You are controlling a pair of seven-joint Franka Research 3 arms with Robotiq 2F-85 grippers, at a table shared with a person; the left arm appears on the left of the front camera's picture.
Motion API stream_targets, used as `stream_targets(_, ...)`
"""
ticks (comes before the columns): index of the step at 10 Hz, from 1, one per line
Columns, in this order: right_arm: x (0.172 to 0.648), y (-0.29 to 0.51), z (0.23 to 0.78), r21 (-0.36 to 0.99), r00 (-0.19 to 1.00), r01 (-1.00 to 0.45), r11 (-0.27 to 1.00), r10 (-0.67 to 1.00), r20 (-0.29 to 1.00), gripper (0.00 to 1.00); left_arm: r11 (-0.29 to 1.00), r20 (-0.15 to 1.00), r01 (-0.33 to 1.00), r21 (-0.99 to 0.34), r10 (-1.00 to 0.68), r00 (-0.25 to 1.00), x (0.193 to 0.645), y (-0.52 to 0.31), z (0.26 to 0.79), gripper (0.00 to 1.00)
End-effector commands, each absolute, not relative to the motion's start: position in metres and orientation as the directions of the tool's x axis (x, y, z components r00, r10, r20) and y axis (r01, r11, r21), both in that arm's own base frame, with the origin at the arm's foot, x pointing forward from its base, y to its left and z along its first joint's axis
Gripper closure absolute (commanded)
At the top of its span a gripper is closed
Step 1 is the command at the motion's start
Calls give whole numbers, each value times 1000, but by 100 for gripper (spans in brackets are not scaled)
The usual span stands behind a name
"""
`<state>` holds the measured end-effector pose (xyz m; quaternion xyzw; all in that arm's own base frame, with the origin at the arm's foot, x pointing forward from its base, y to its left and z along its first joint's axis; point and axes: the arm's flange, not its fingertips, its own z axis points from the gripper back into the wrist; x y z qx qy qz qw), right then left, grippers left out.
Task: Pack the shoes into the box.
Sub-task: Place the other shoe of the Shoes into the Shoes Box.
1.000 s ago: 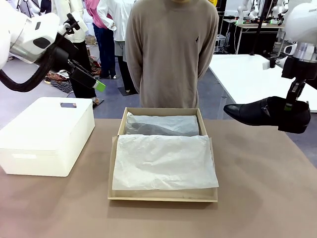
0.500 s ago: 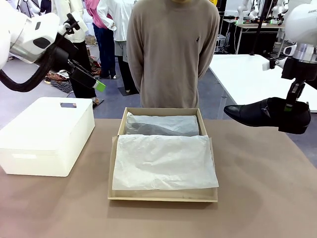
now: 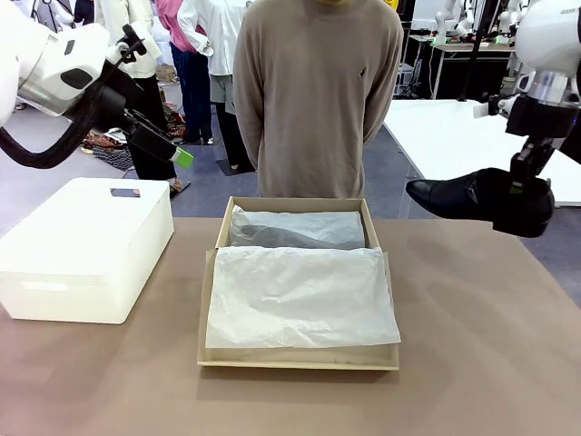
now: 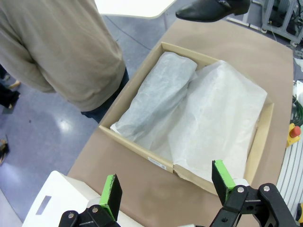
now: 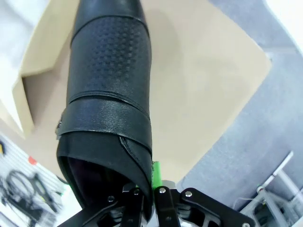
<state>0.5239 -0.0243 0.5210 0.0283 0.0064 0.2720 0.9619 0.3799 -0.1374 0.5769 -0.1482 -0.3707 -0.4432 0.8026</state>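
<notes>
One black shoe [image 3: 463, 200] hangs in the air right of the box, toe pointing left, with my right gripper [image 3: 520, 189] shut on its heel rim. The right wrist view looks down the shoe [image 5: 109, 94], the gripper [image 5: 152, 182] pinching its back edge. The tan box [image 3: 300, 361] lies open at mid-table, lined with white tissue paper [image 3: 300, 295]; a dark shape shows through the tissue in its far half. My left gripper [image 3: 177, 154] is raised at the far left, open and empty. Its wrist view shows the box [image 4: 264, 130], the shoe [image 4: 208, 8] and its spread fingers [image 4: 111, 195].
A white plastic box [image 3: 82, 245] stands on the table's left side. A person in a beige sweater [image 3: 313, 91] stands at the far edge behind the box. Brown table surface [image 3: 481, 345] is bare to the right and front.
My right gripper has lifted the shoe a little and carried it slightly left. The left arm has not moved.
</notes>
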Motion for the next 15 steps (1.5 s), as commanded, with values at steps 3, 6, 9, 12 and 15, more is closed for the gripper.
stream_targets(3,508,31,544,-43,987,-162,986,163,15,100,549,735,832,81,-597,323,381,-136,577,0)
stream_targets(6,504,68,551,-32,999,-35,999,35,-14,100,549,735,832,81,-597,323,381,-136,577,0)
stream_targets(9,504,70,545,-27,998,-55,998,55,-13,100,549,735,832,81,-597,323,381,-136,577,0)
stream_targets(12,504,70,545,-27,998,-55,998,55,-13,100,549,735,832,81,-597,323,381,-136,577,0)
stream_targets(15,504,72,542,-24,998,-57,998,56,-27,100,549,735,832,81,-597,323,381,-136,577,0)
